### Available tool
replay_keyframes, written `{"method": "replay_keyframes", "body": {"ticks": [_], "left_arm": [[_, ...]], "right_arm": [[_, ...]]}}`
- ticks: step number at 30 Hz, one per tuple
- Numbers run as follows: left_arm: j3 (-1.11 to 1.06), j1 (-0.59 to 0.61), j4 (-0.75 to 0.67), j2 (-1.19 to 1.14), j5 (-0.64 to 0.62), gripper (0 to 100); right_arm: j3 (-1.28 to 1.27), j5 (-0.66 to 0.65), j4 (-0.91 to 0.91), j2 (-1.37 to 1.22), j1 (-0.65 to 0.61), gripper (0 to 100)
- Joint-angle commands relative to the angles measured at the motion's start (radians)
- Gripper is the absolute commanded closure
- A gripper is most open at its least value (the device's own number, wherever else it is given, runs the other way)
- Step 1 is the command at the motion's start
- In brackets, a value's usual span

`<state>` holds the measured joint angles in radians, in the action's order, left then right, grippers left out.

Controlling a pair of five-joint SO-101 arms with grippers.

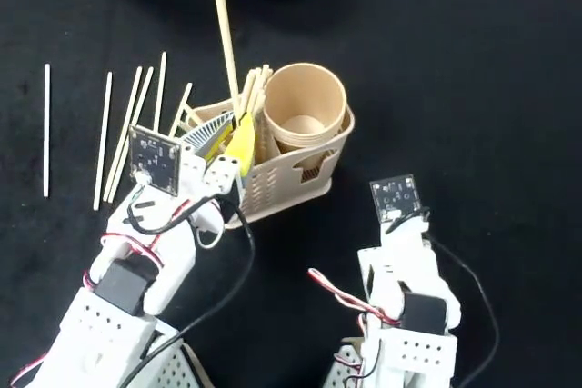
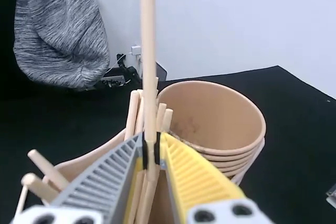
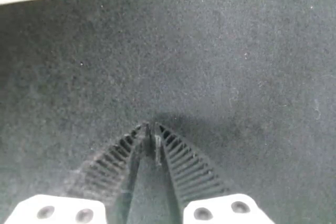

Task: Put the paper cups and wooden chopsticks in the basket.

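Held chopstick (image 1: 222, 34): pinched in the left gripper (image 1: 239, 141). Its long axis is close to upright. In the high view it runs from the jaws to the top edge of the frame, leaning a little left.
Held chopstick, wrist view (image 2: 147, 51): it rises straight up the middle of the frame. Its lower end passes down between the jaws into the basket; the tip is hidden.
Left gripper (image 2: 150, 148): over the left half of the basket, jaws pinching the stick.
Basket (image 1: 300, 179): centre of the high frame, on the black cloth (image 1: 473, 88).
Cups (image 1: 306, 106): nested stack, mouths up, in the right half of the basket.
Basket sticks (image 1: 255, 88): a bundle standing in the left half, ends up, just beside the cups (image 2: 210, 124).
Loose sticks (image 1: 120, 134): several on the cloth at left of the frame, lying flat. Their long axes run roughly top to bottom, and some tilt right at the top. One (image 1: 45, 129) lies apart near the left edge.
Right gripper (image 3: 151, 141): lower right of the high frame, well apart from the basket. Its jaws are pressed together on nothing, pointing at bare cloth.
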<state>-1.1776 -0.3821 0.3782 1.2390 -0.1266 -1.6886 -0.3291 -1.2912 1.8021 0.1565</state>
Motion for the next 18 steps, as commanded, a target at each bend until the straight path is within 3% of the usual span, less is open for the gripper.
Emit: {"method": "replay_keyframes", "body": {"ticks": [1, 11, 18], "left_arm": [[0.004, 0.062, 0.017, -0.005, -0.014, 93], [0.082, 0.067, 0.152, -0.005, -0.011, 89], [0.091, 0.065, 0.172, -0.005, -0.009, 89]], "right_arm": [[0.004, -0.006, -0.005, 0.071, -0.011, 98.5], [0.004, -0.006, -0.005, 0.071, -0.011, 98.5], [0.004, -0.006, -0.005, 0.071, -0.011, 98.5]]}}
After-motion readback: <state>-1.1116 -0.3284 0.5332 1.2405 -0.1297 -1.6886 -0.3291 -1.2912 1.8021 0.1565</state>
